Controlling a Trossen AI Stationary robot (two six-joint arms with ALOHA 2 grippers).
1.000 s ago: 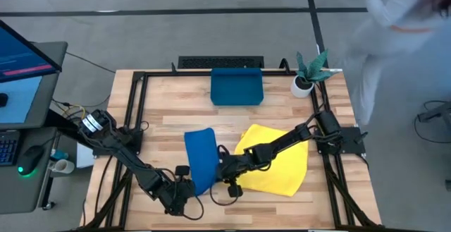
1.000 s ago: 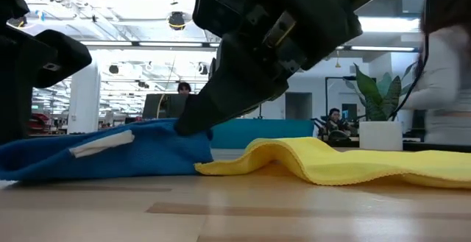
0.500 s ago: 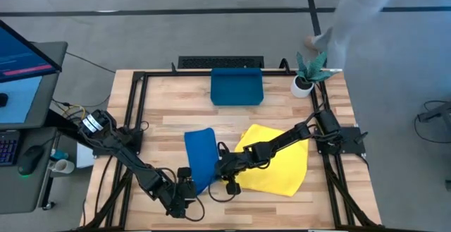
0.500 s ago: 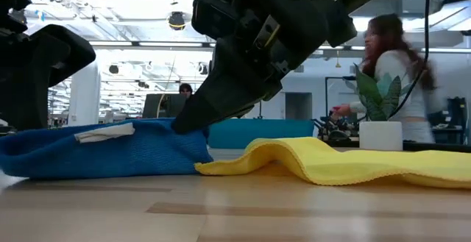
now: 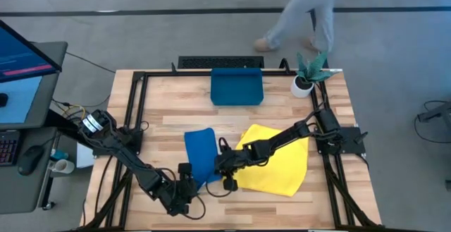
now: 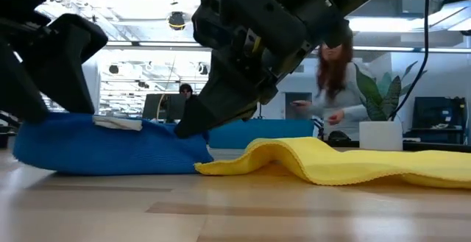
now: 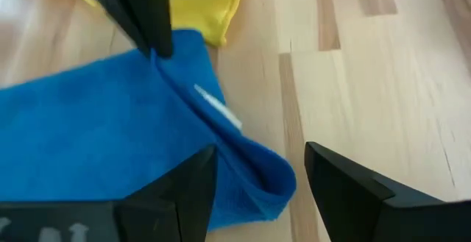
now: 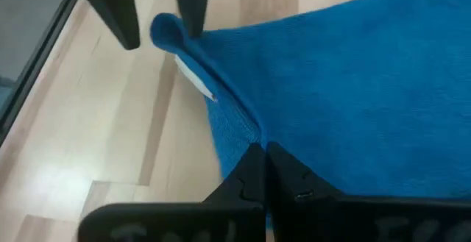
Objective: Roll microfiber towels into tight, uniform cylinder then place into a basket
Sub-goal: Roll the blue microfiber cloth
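Observation:
The royal blue towel lies as a folded strip on the table, its near end curled up into a fold with a white label. The yellow towel lies spread to its right, its left edge beside the blue one. The dark teal basket stands at the far edge. My left gripper is open, its fingers on either side of the curled near end. My right gripper is shut on the blue towel's right edge. My left gripper straddles the blue towel's curled near end, coming low from the table's near left. One finger lies against the cloth; the other finger stands clear of it over bare wood. My right gripper pinches the blue towel's right edge between its two shut fingers, close to the near end. It comes slanting down from the table's right. The cloth there is raised into a ridge, and the rest lies on the table.
A small white pot with a green plant stands at the far right. A black frame runs round the table. A person walks past beyond the far edge. Bare wood lies at the left and the near right.
My left gripper has moved a little toward the blue towel's near end and now straddles it. That end has bunched up and curled over, and its white label has risen. The rest of the towel and the yellow towel have stayed. The person has walked leftward behind the table.

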